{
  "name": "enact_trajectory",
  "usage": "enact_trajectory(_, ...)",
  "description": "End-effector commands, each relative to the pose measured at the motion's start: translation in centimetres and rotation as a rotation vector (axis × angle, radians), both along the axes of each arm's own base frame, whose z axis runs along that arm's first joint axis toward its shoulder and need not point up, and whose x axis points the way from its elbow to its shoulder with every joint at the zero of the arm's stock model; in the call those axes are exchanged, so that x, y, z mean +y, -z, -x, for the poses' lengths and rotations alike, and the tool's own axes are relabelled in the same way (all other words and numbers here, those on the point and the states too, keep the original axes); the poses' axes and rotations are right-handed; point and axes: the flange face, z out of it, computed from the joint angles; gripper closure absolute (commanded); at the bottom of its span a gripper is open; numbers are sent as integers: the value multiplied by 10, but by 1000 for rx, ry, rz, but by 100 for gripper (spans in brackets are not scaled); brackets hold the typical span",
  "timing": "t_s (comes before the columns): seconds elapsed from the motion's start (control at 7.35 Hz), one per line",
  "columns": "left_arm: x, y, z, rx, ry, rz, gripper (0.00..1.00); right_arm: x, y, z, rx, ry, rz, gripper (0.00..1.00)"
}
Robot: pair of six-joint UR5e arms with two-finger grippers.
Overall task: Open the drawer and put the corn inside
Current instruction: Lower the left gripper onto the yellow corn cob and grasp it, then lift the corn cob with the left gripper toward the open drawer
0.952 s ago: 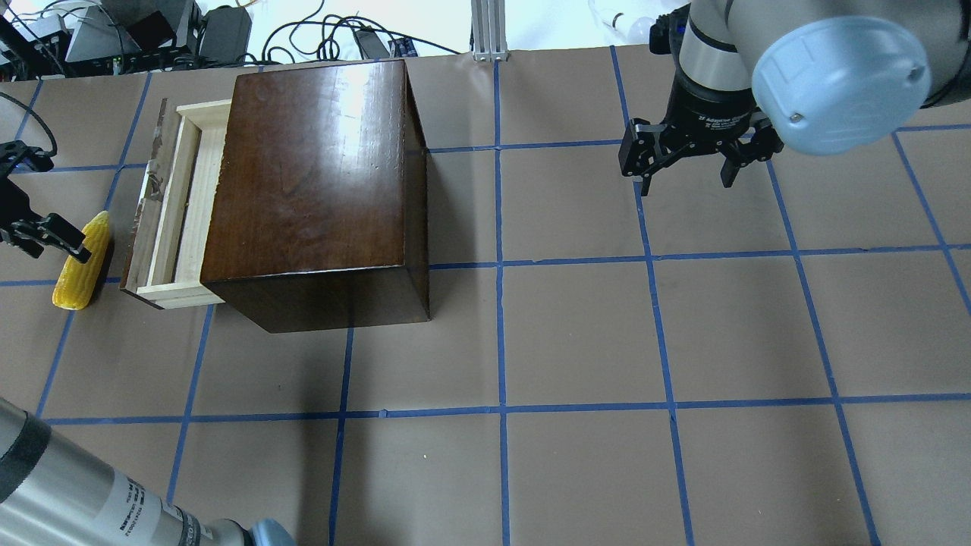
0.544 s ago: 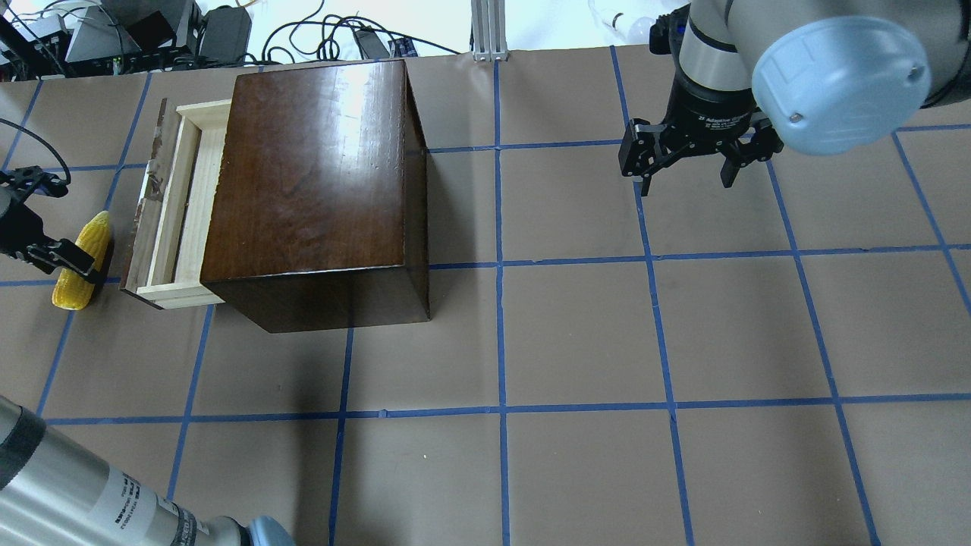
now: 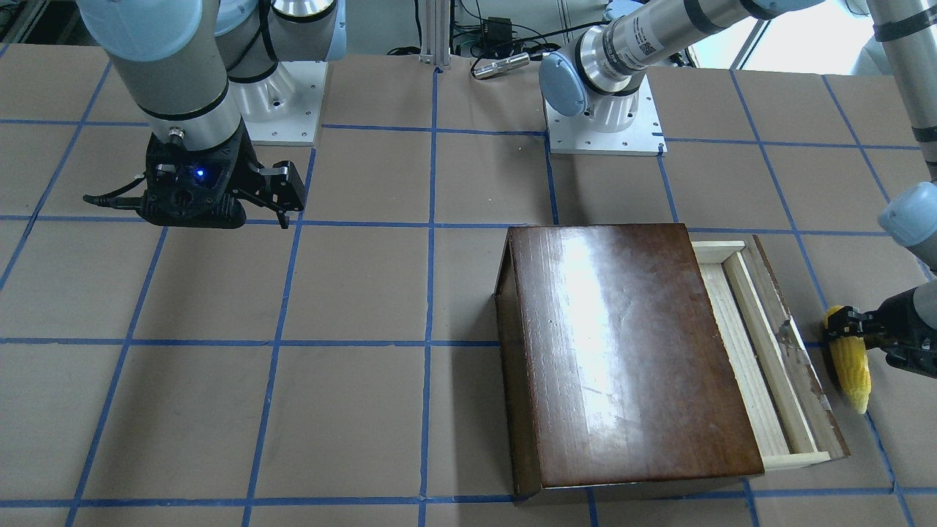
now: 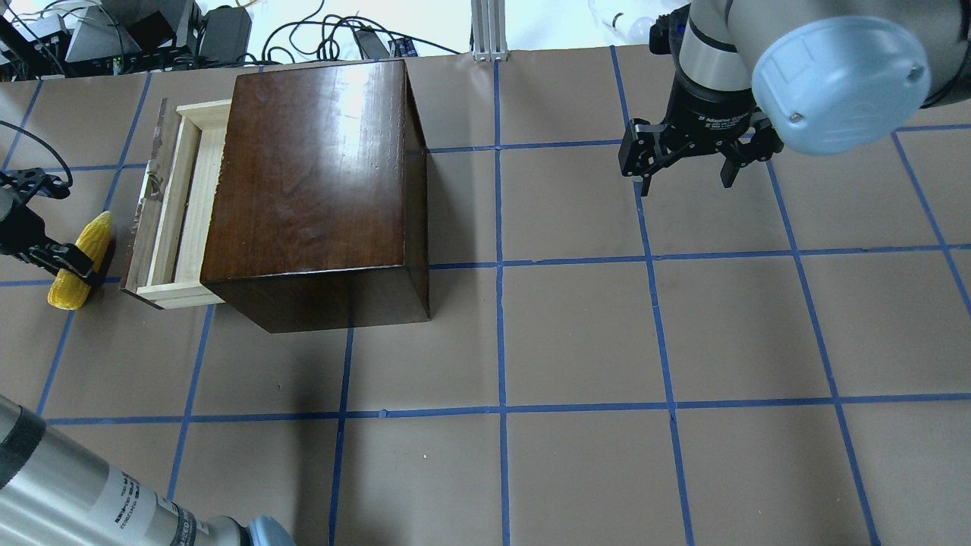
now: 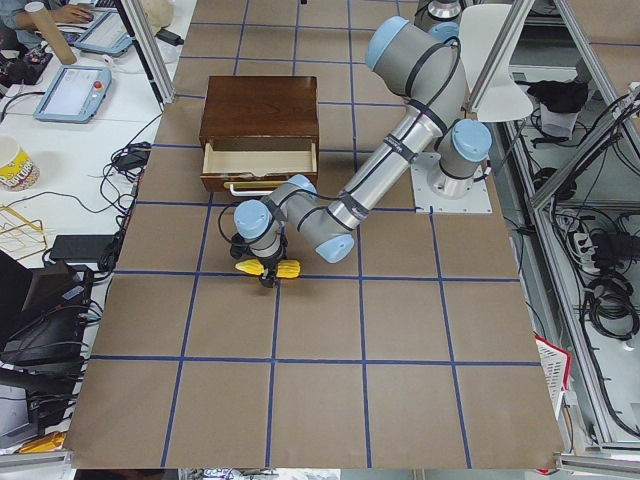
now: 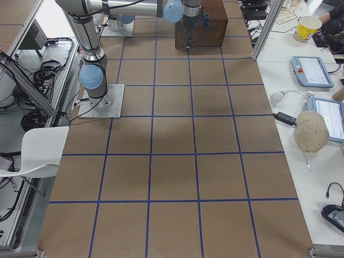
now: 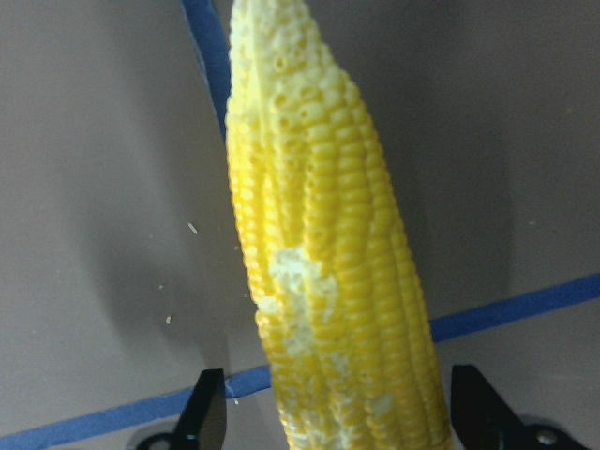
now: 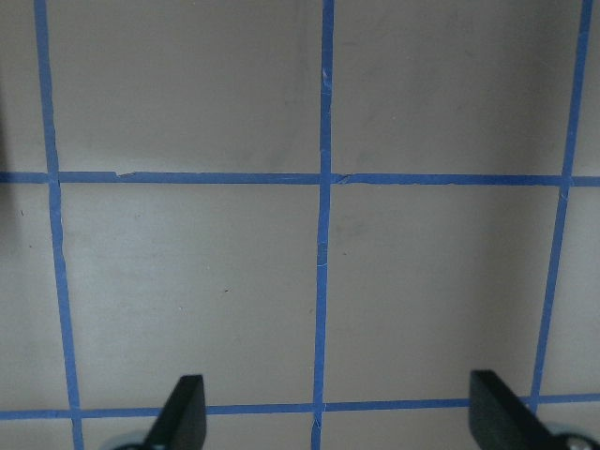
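The yellow corn (image 4: 92,235) lies on the table just left of the drawer; it also shows in the front view (image 3: 853,373) and fills the left wrist view (image 7: 328,281). The drawer (image 4: 171,205) stands partly pulled out of the dark-brown box (image 4: 311,167), its pale wooden inside bare. My left gripper (image 4: 67,265) is open and low, with a finger on each side of the corn's thick end and a small gap at each side. My right gripper (image 4: 686,180) is open and empty above the table at the far right.
Cables and electronics (image 4: 114,30) lie beyond the table's far left edge. An aluminium post (image 4: 485,30) stands at the far middle. The table (image 4: 576,341) is brown paper with a blue tape grid. The box is the only tall obstacle.
My left gripper has moved along the corn toward its thick end and come down around it. The corn has shifted very slightly. The right arm has not moved.
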Motion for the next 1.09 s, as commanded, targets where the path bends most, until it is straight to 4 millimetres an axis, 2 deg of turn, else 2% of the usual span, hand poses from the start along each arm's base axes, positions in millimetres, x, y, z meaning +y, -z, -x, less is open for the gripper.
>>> enact_trajectory(0.0,-2,-2,0,-5,3,5,97,0,0,0,0,0,2,0)
enact_trajectory(0.27,-2,-9,-1,-16,-3,10,100,0,0,0,0,0,0,0)
enact_trajectory(0.54,-7,-34,7,-44,10,38,100,0,0,0,0,0,2,0)
enact_trajectory(0.68,-11,-61,9,-73,8,70,100,0,0,0,0,0,0,0)
enact_trajectory(0.95,-14,-104,26,-100,26,105,100,0,0,0,0,0,0,0)
